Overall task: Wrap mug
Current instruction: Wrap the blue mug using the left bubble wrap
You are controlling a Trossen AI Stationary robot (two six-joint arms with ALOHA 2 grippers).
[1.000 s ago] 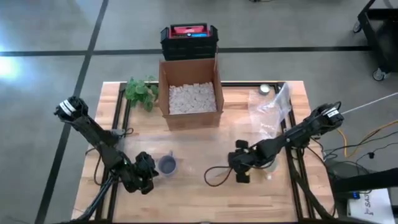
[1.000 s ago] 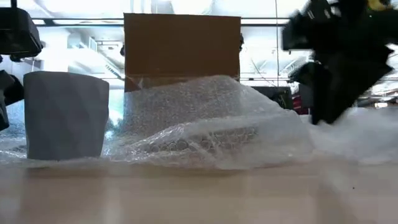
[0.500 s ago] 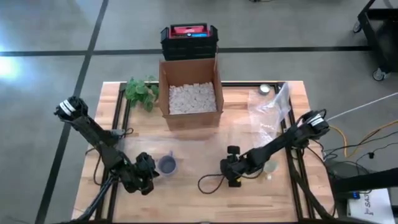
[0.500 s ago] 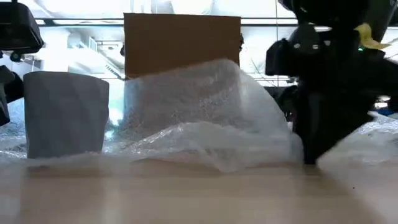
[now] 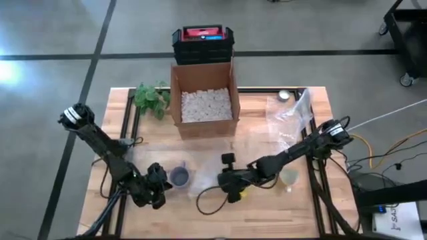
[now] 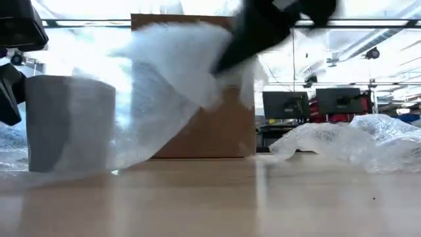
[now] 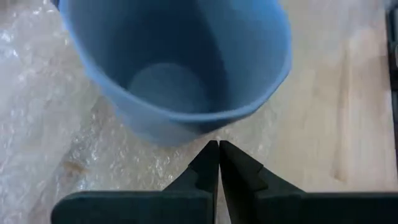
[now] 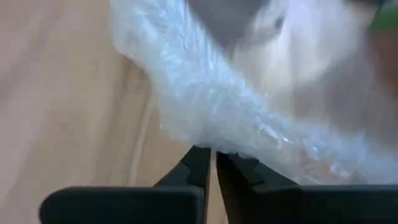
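Note:
A blue mug stands upright, its base on a sheet of clear bubble wrap, near the table's front left. My left gripper is shut just left of the mug; its tips stand at the foot of the mug's outer wall. My right gripper is to the right of the mug, shut on the bubble wrap. The wrap's right part is raised off the table and slopes toward the mug. My left gripper points its shut fingertips at the mug's wall low down, from the table's left; whether they touch it I cannot tell. My right gripper pinches an edge of the bubble wrap between its two fingers. That part of the sheet is lifted clear, and the rest runs down to the table by the mug.
An open cardboard box of white packing pieces stands at the far middle, with a black and red case behind it. A green plant lies at the far left. More crumpled clear wrap sits at the right.
My right gripper has gone toward the table's left edge, toward the mug, and risen, taking the wrap's right edge with it. The sheet has lifted from a low heap and folded over toward the mug; the part under the mug has stayed.

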